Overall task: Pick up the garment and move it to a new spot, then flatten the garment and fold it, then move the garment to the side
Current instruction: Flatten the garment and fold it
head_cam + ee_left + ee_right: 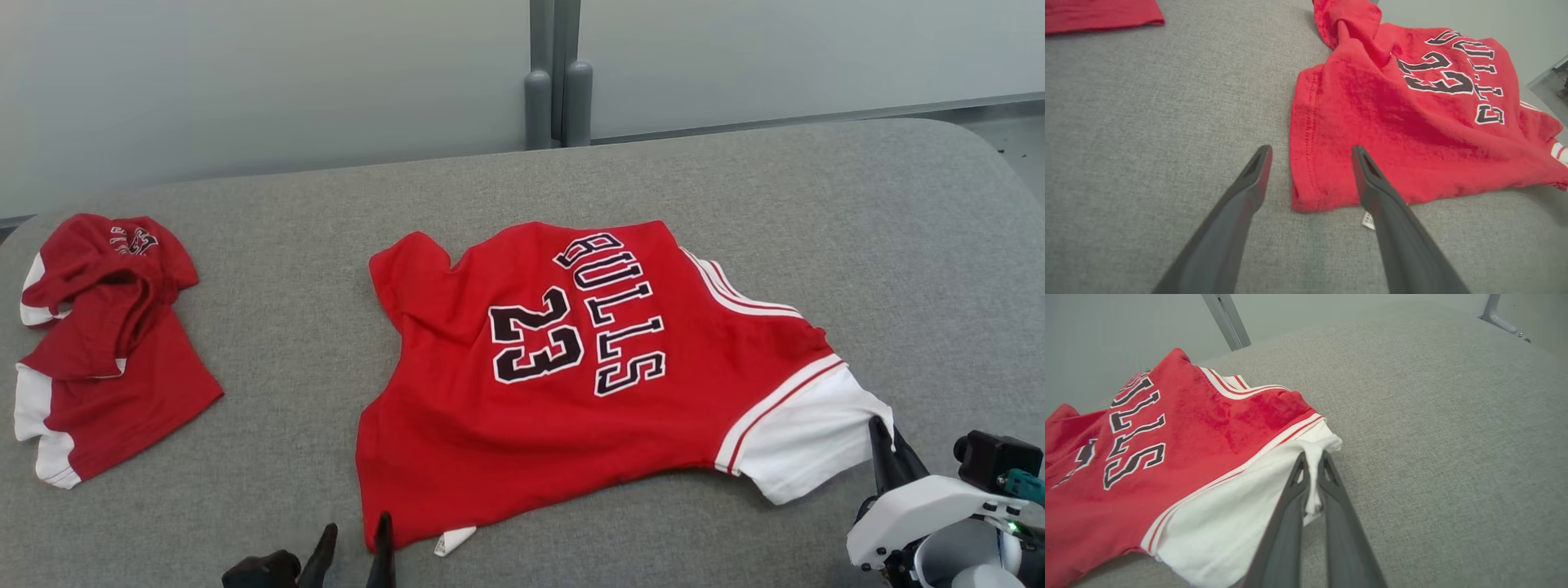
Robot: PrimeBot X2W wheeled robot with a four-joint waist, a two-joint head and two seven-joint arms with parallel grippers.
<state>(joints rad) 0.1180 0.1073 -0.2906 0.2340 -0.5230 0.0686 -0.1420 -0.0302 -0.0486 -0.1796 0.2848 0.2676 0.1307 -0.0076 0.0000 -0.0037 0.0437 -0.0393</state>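
Note:
The garment (571,367) is a red shirt with a white sleeve, marked BULLS 23, lying spread on the grey table (735,188). In the right wrist view my right gripper (1312,455) is shut on the edge of the white sleeve (1241,514), a fold of white cloth pinched between its fingers. The head view shows that gripper (883,429) at the sleeve's right end. My left gripper (1310,153) stands open just over the garment's near hem corner (1306,196), one finger over the cloth, the other over bare table. It sits low in the head view (355,531).
A second red and white garment (98,343) lies crumpled at the table's far left; its edge (1098,16) reaches the top left of the left wrist view. A small white label (453,541) pokes out at the shirt's hem. A grey post (555,82) stands behind the table.

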